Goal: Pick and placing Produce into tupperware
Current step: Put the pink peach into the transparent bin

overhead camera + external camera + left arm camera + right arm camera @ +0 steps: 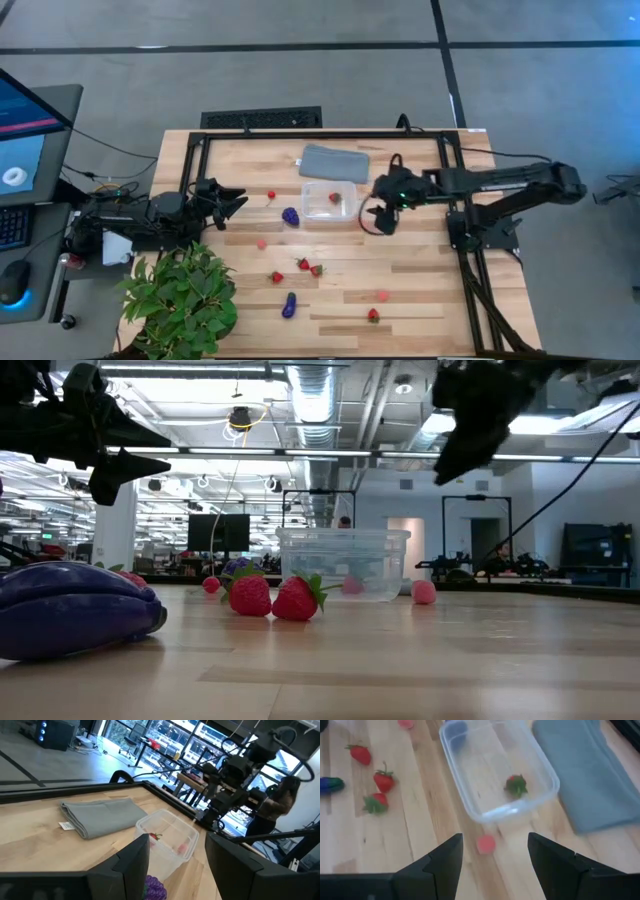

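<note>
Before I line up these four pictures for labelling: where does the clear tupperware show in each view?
High view: tupperware at table centre, below the grey pad.
Low view: mid-picture, behind two strawberries.
Left wrist view: beyond the left gripper, beside the pad.
Right wrist view: ahead of the right gripper.
Shared landmark: the strawberry inside it.

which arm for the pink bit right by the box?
Right. Its open end effector hangs just beside the box, and the pink bit shows between its fingers in the right wrist view. The left end effector, also open, sits across the box, farther off.
</note>
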You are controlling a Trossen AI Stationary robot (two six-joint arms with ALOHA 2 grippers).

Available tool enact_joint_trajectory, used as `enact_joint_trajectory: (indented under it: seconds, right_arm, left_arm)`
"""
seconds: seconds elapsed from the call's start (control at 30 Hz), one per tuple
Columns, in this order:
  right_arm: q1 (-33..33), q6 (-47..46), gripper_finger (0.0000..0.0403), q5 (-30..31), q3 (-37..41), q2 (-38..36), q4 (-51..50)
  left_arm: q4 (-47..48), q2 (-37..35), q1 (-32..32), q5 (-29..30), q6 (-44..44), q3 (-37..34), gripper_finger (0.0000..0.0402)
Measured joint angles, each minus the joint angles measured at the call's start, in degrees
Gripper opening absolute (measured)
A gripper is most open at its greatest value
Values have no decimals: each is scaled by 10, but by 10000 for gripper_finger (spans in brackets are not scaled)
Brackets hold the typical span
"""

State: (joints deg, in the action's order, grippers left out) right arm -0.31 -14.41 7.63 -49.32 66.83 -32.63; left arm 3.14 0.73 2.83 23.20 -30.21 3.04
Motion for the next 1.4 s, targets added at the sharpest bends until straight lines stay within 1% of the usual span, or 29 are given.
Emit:
enact_joint_trajectory:
  seconds: [0.1,0.23,0.4,0.5,0.67,0.8,0.97,1.2,1.4]
  right_arm:
    - [26,-39,249,29,39,-33,-1]
    - [58,-90,249,64,97,-56,23]
    - [82,-131,249,79,159,-55,101]
    - [90,-147,249,102,187,-44,147]
    - [92,-152,249,119,212,-16,209]
    - [92,-153,249,120,231,15,255]
    - [92,-148,249,120,232,63,288]
    - [92,-122,249,119,232,130,377]
    - [92,-121,249,118,232,178,412]
  left_arm:
    - [0,0,0,0,0,0,183]
    - [0,0,0,0,0,0,183]
    - [0,0,0,0,0,0,183]
    - [0,0,0,0,0,0,183]
    - [0,0,0,0,-2,0,183]
    - [0,0,0,0,-5,0,183]
    - [0,0,0,1,-8,0,183]
    - [0,0,0,1,-9,0,183]
    - [0,0,0,1,-11,0,183]
